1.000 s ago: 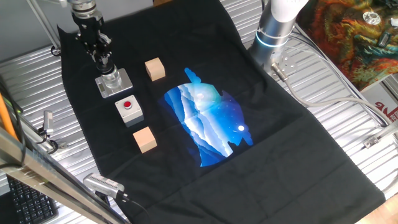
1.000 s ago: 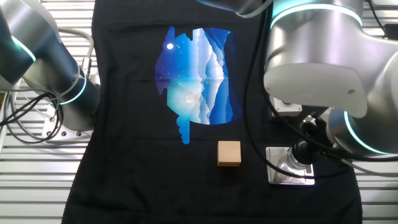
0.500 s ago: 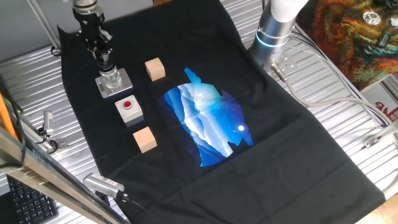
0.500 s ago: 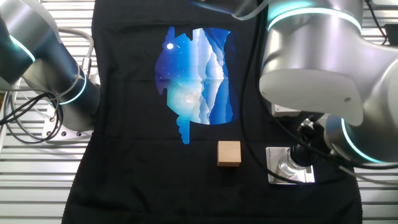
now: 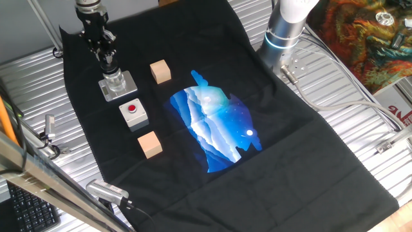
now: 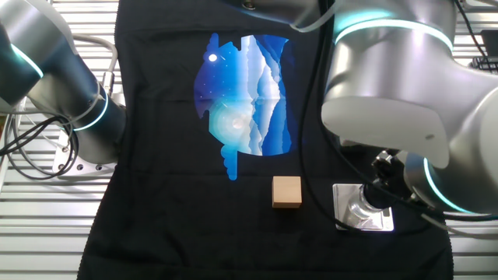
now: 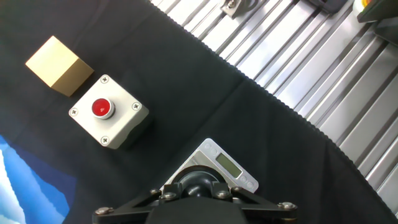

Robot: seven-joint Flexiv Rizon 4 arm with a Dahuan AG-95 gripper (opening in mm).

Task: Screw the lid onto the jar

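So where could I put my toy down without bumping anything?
On the black cloth right of the blue picture, which is bare. It is crowded at the left, where the jar, button box and two wooden cubes sit close.

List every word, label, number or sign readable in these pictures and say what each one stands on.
Red lettering on the white sheet at the table's right edge: cut off by the frame, unreadable.
Small greenish window on the grey base plate of the jar: no figures legible.
Red button on the grey box: a small mark at its centre, too small to read.
Wooden cubes, black cloth, arm housing: no text visible.
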